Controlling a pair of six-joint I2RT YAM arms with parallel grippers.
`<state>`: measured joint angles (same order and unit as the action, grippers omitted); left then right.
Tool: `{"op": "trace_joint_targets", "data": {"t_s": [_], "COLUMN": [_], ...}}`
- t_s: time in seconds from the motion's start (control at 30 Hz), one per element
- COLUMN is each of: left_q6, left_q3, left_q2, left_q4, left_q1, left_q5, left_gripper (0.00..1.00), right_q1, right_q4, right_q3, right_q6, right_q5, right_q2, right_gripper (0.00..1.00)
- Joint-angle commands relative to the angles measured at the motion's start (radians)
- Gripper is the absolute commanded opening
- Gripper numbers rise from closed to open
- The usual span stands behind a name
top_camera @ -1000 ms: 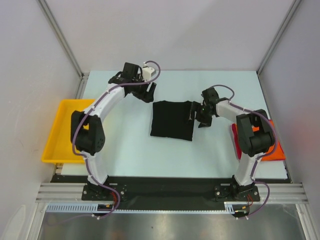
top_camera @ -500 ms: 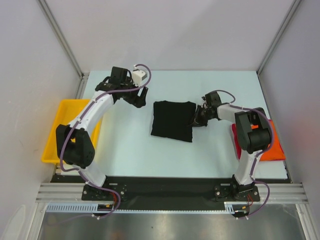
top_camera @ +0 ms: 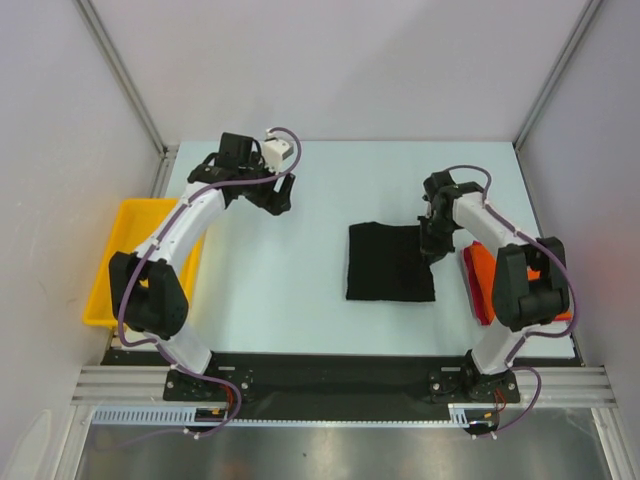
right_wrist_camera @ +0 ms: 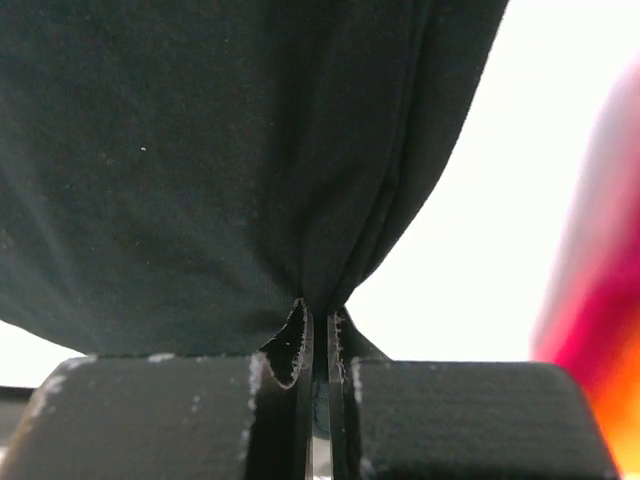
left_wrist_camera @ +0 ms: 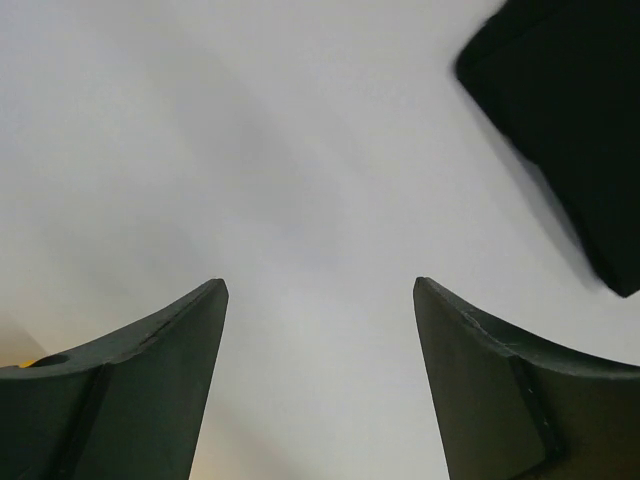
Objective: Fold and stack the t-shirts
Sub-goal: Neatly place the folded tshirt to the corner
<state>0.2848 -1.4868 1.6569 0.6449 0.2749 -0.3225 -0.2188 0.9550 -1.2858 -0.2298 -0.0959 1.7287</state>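
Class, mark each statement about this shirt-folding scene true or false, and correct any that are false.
1. The right gripper is shut on the black t-shirt. True.
2. The left gripper is gripping cloth. False: it is open and empty.
3. The yellow tray sits at the table's right side. False: it is at the left side.
4. The orange-red shirts lie to the right of the black t-shirt. True.

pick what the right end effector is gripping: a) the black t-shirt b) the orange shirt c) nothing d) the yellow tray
a: in the right wrist view the right end effector is closed on an edge of the black t-shirt, and the cloth bunches into the pinch.
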Motion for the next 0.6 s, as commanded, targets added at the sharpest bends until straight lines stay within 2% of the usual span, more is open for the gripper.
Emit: {"op": "trace_joint_targets", "data": {"t_s": [0.0,0.07,0.17,0.37,0.5,0.57], "left_q6": [0.019,0.022,0.024,0.025,0.025,0.027], "left_q3": [-0.041,-0.046,-0.053,-0.07,-0.085,-0.096], "left_q2": [-0.051,-0.055,-0.059,-0.059,-0.051,-0.048], "left_q4": [-0.019,-0.019,-0.024,-0.03,-0.027,-0.022], "left_q1": [-0.017,-0.019,-0.023,-0.032,-0.039,-0.043], "left_q5": [-0.032,-0.033,-0.032,-0.03,-0.03,-0.033], "left_gripper": [0.81,0.81,0.81,0.81,0.81,0.81], "right_q1": [0.018,0.022,0.03,0.047,0.078,0.081], "right_q4": [0.195,0.211,0.215,0.238,0.22,0.212], "right_q3": [-0.038,-0.033,-0.047,-0.087,-0.064,-0.04], "right_q6": [0.043,0.05,0.093,0.197,0.228,0.294], "right_q5": [0.26,0.309,0.294,0.383,0.346,0.323], "right_q2": [-0.101,-0.147,-0.208,-0.242,-0.299,-0.328], "right_gripper": [0.0,0.0,0.0,0.0,0.0,0.0]}}
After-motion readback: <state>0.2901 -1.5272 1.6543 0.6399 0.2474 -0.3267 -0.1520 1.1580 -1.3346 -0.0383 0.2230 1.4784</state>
